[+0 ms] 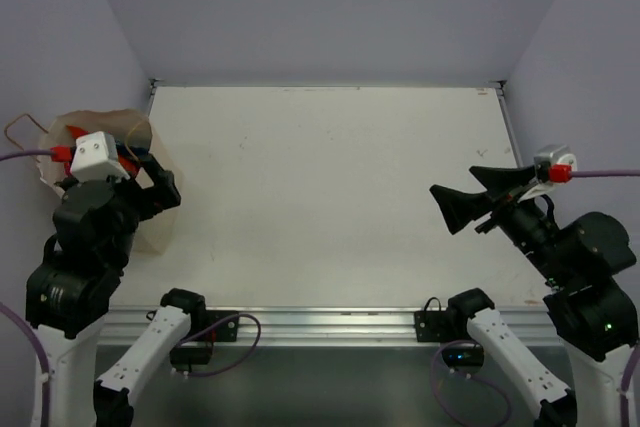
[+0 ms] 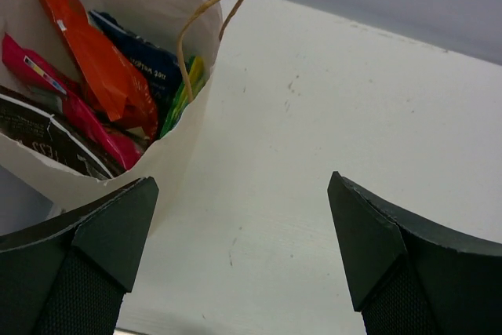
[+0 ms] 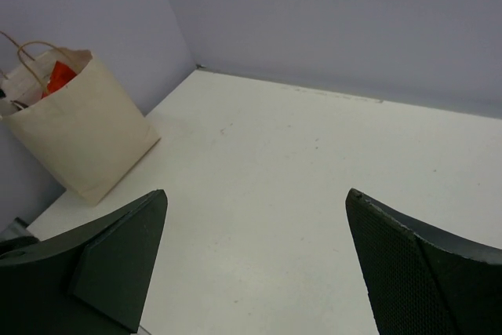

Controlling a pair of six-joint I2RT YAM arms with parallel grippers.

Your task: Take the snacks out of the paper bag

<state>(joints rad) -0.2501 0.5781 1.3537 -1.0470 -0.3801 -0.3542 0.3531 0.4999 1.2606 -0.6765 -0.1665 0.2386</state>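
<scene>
The tan paper bag stands upright at the table's far left edge, partly hidden by my left arm. Looking down into its open mouth, I see the snacks inside: an orange packet, a dark blue one, a pink one, a dark packet and a green edge. My left gripper hovers open just right of the bag's rim, empty. Far off at the right side, my right gripper is open and empty, facing the bag across the table.
The white table lies between the two arms. Lilac walls close in the back and both sides. A thin cord handle arches over the bag's rim. A metal rail runs along the near edge.
</scene>
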